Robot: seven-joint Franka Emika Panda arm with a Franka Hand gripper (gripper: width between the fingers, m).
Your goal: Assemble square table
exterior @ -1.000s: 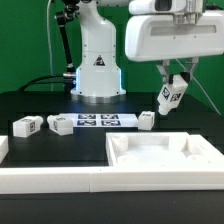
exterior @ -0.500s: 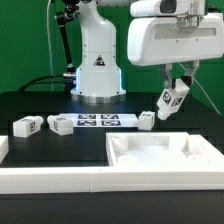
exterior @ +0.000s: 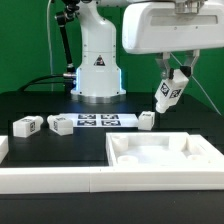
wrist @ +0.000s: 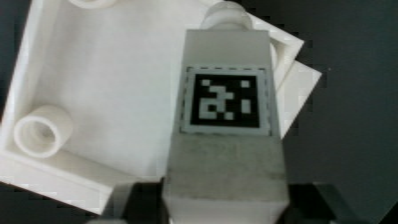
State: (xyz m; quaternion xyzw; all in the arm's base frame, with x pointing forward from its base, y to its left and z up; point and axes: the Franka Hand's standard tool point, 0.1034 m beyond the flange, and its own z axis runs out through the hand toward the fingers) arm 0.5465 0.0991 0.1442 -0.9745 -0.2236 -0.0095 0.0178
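My gripper is shut on a white block leg with a black-and-white tag and holds it tilted in the air, above the table and behind the far right part of the square slab. In the wrist view the leg fills the middle, clamped between my fingers, with the slab and a round socket below it. Three more tagged legs lie on the table: one at the exterior view's left, one beside it, and one near the middle.
The marker board lies flat in front of the robot base. Long white border rails run along the front edge, with a short piece at the far left.
The gripper with the leg has shifted a little up. The other parts have not moved.
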